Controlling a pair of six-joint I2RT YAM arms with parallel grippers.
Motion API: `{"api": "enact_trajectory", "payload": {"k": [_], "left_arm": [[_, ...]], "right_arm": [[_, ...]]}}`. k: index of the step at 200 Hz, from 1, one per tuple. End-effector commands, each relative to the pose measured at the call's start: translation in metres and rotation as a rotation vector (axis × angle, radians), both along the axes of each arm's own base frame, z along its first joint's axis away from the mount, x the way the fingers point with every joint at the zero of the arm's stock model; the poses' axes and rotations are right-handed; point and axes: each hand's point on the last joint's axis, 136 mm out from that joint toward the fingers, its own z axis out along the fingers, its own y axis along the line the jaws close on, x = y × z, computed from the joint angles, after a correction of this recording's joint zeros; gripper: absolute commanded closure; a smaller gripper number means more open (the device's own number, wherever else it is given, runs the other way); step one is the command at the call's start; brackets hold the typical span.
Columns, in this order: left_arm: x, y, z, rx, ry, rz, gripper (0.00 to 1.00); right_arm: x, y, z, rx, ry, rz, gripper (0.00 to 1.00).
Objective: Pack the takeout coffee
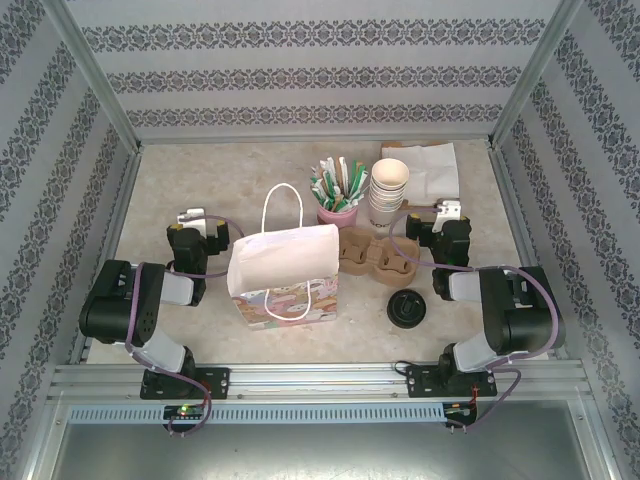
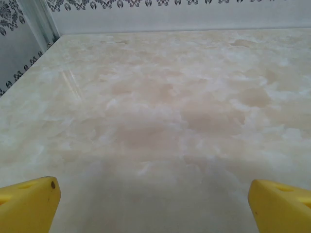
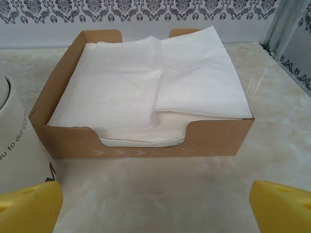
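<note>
Partial print read on cup (image 3: 13,141), just left of right gripper (image 3: 155,208): "u to our CO", the rest cut off. Row of pale chevrons noted on front wall of box (image 3: 214,141), straight ahead of gripper. Print on bag (image 1: 288,298) not legible.

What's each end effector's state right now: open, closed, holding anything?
Left end effector: open, holding nothing.
Right end effector: open, holding nothing, facing the napkin box.
</note>
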Motion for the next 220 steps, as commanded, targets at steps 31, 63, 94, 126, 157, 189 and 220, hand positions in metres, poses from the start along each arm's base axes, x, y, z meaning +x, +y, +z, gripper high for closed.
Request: {"api": "enact_trajectory", "payload": {"k": [31, 63, 94, 126, 157, 189, 220], "left_arm": [[0.005, 0.0, 0.005, -0.01, -0.016, -0.005, 0.0], [0.005, 0.001, 0.005, -0.011, -0.018, -0.005, 0.0], [0.005, 0.0, 0.005, -0.012, -0.017, -0.007, 0.0], [0.005, 0.0, 0.005, -0.012, -0.017, -0.006, 0.0], [0.005, 0.0, 0.005, -0.013, -0.015, -0.005, 0.0], [0.001, 0.007, 0.013, -0.019, -0.038, 0.037, 0.0], [-0.016, 0.01, 0.044, -0.01, -0.109, 0.056, 0.0]], "right_arm": [[0.003, 0.003, 0.004, -0.008, -0.021, 0.023, 0.02], [0.003, 0.003, 0.004, -0.008, -0.021, 0.023, 0.02], [0.003, 0.003, 0.005, -0.009, -0.022, 0.023, 0.02], [0.003, 0.003, 0.005, -0.009, -0.021, 0.023, 0.02], [0.002, 0.004, 0.004, -0.009, -0.021, 0.026, 0.02], [0.0, 0.002, 0.016, -0.007, -0.046, 0.014, 0.02], [-0.017, -0.007, 0.047, 0.002, -0.086, -0.042, 0.02]]}}
